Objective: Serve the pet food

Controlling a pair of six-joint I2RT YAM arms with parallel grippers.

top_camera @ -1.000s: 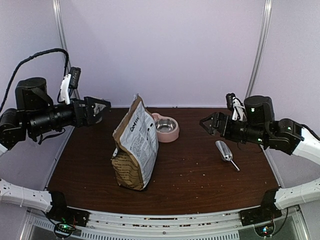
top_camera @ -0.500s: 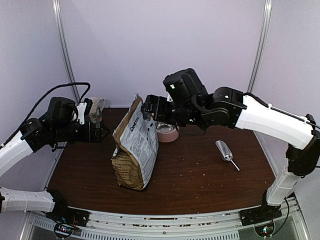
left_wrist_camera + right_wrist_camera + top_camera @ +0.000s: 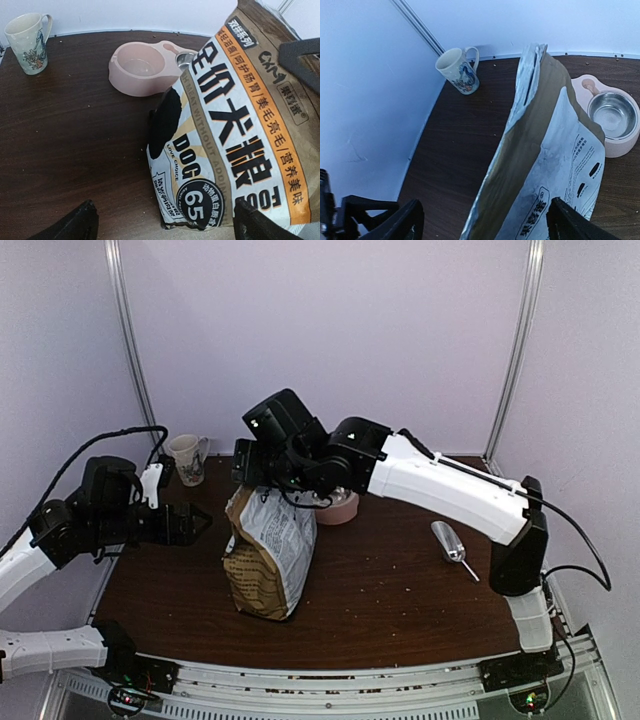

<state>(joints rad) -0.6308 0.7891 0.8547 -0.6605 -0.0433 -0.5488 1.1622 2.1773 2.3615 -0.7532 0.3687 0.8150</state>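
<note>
The tan paper food bag stands upright mid-table. No heap of pet food shows; the bag's inside is hidden, and only a few crumbs lie on the table. The pink double bowl sits behind the bag, partly hidden by my right arm. My right gripper is open over the bag's top, and the bag rises between its fingers without visible contact. My left gripper is open and empty, at the bag's left side. The bag's printed face fills the right half of the left wrist view beyond that gripper.
A patterned mug stands at the back left of the brown table. A metal scoop lies on the right side. The bowl and the mug show behind the bag in the left wrist view. Purple walls stand close.
My right arm swung from the right side across the table to above the bag's top. My left arm dropped and moved toward the bag's left side. The bag has stayed put.
</note>
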